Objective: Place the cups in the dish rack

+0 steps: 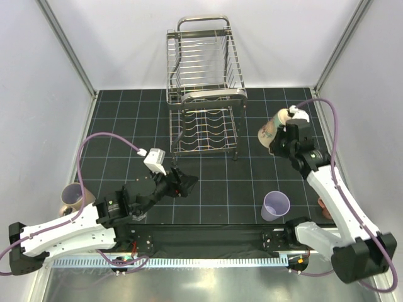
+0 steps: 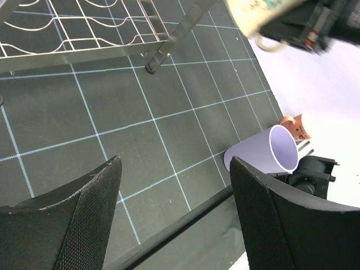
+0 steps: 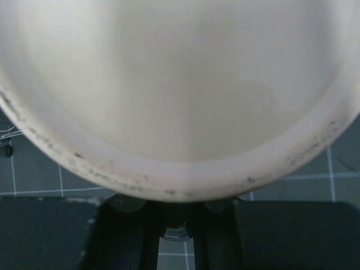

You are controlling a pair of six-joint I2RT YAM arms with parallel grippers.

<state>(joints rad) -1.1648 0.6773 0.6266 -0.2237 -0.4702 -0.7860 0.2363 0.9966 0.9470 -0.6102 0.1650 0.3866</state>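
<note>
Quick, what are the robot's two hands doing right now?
Left end effector: open, holding nothing.
Right end effector: closed on the tan patterned ceramic mug.

robot lab cell: white enclosure walls [image 1: 126, 50], gridded mat [image 1: 252, 182]

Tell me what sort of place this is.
Most likely a robot test cell in a lab, not a kitchen: plain white panel walls on metal posts, a black gridded mat as the tabletop, and a lone dish rack standing on it.
</note>
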